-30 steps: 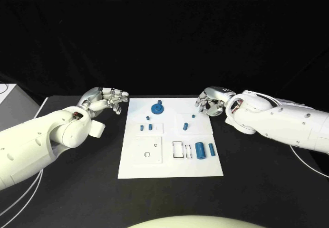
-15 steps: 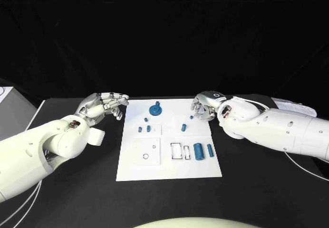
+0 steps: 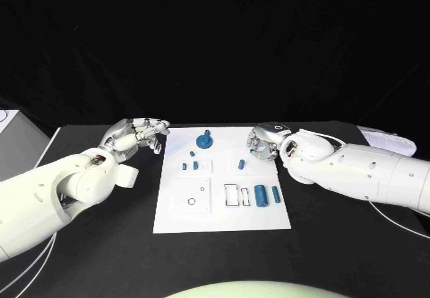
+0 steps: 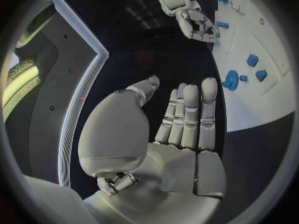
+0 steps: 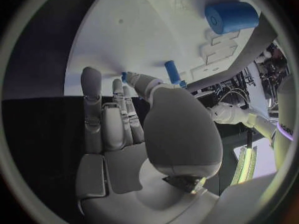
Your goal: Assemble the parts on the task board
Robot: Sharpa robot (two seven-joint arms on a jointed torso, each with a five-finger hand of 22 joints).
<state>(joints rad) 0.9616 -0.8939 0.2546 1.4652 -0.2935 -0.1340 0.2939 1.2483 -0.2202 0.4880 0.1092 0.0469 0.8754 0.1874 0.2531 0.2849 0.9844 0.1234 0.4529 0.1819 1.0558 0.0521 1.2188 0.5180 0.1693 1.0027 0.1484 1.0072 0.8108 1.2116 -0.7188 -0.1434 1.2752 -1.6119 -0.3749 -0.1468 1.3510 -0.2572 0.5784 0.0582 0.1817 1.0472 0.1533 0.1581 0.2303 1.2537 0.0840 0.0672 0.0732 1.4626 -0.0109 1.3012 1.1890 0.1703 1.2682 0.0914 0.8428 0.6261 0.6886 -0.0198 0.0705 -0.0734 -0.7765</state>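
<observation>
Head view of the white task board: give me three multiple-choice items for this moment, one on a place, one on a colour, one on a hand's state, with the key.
1. Where does the round blue disc-shaped part stand on the white rectangular task board?
A. near the far edge
B. near the robot's edge
C. off the board on the black table

2. What colour is the large cylinder part lying beside the rectangular slots?
A. grey
B. blue
C. red

3. What state is the silver left hand in?
A. gripping a part
B. pressing on the board
C. open, holding nothing

Key: 1 A, the disc sits at the board's far end between the two hands. 2 B, the cylinder is plainly blue. 3 C, the left wrist view shows its fingers extended over the black table with nothing in them.
</observation>
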